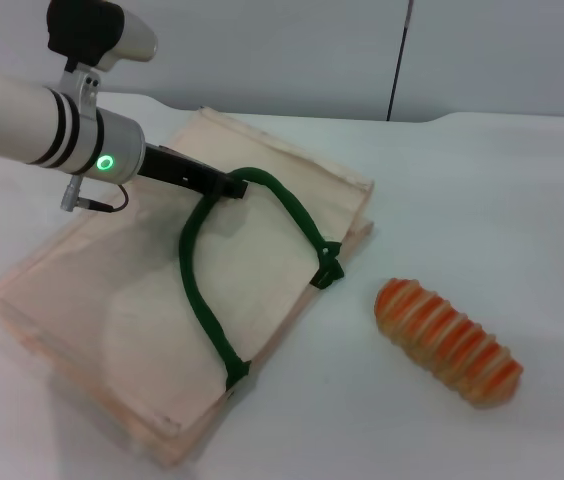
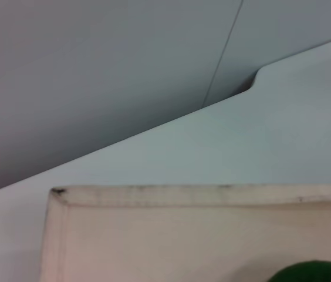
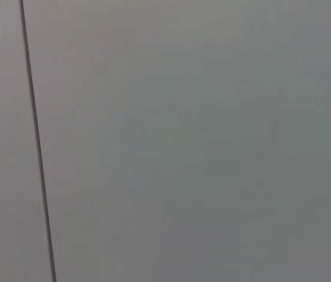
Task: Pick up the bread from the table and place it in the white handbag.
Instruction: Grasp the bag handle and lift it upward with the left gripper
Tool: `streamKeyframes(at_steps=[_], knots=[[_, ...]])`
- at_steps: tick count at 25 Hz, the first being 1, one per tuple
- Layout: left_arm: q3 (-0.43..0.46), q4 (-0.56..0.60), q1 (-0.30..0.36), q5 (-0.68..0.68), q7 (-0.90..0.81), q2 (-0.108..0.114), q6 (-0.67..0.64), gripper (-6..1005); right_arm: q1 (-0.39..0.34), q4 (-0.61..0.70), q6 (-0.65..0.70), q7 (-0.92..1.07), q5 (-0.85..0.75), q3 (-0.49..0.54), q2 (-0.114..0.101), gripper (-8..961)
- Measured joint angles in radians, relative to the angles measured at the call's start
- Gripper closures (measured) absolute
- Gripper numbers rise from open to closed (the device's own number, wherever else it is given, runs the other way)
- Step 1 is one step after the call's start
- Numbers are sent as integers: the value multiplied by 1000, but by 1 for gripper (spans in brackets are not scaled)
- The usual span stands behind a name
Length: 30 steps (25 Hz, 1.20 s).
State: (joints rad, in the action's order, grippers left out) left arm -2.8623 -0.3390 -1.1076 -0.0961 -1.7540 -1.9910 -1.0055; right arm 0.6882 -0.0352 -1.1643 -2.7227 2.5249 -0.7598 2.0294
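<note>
White bench point(image 1: 482, 200) carries everything. Left pincer point(image 1: 234, 186) is closing on the green rope handle point(image 1: 202, 290) above the white handbag point(image 1: 112, 300); the bread point(image 1: 449, 340) lies well apart, to the bag's right.

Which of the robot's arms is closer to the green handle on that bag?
The left. Its gripper is right at the top of the green rope handle of the white handbag. The right arm is barely visible, at the head view's far right edge.

No readable text, labels, brands or nos. anywhere: none on handbag point(image 1: 152, 300), bread point(image 1: 449, 341), bench point(image 1: 482, 200) or arm.
</note>
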Motion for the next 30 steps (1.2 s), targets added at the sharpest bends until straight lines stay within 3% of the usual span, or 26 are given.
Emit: streamKeyframes(at_steps=[8,14,17,21,23,30], knots=[[0,-7,11,91,24,7,-77,679,-7,0,0,0,2,3,0,59],[0,-10,80,337,151,80,-370,875,-6,0,1,0,8,4,0,59],[0,-11,126,450,192,125,-521,874,-6,0,1,13,9,4,0,59],[0,-14,157,528,201,164,-651,873,-8,3,1,34,8,4,0,59],[0,-27,161,538,185,174,-692,874,-9,3,2,36,7,4,-1,59],[0,-91,156,576,125,177,-793,877,-7,1,2,38,4,4,-1,59]])
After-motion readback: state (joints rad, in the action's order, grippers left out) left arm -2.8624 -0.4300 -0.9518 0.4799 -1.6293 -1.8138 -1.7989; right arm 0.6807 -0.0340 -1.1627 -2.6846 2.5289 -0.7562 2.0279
